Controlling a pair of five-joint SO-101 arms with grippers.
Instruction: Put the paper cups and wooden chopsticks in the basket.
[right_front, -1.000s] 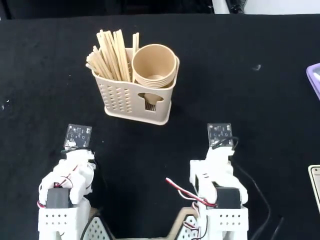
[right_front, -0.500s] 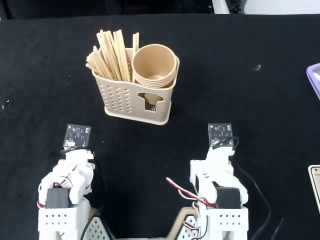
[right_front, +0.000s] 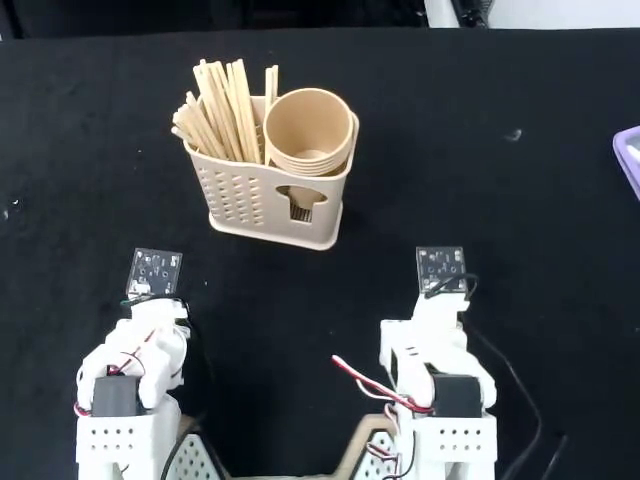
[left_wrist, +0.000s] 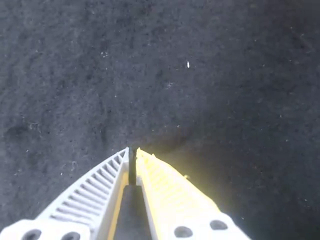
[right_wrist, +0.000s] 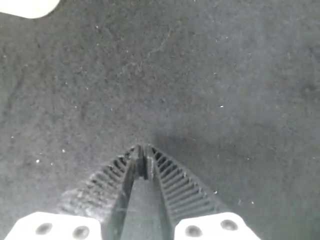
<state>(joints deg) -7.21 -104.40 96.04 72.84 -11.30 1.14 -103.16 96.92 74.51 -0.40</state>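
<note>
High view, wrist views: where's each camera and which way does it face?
High view: fixed overhead, looking down on the table, basket with chopsticks and paper cups; left arm, right arm nearest.
Left wrist view: on the wrist, facing down at the table past the shut left pincer.
Right wrist view: same, past the shut right pincer; pale corner, likely the basket's.
Shared: the table.

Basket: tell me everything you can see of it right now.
The basket is a cream, plastic-looking caddy with rounded corners, rows of small holes in its front wall and a cut-out slot beside them. It stands upright on the black table, with nothing outside touching it. A bundle of wooden chopsticks stands leaning in one side; a nested stack of paper cups sits in the other, mouth up.
</note>
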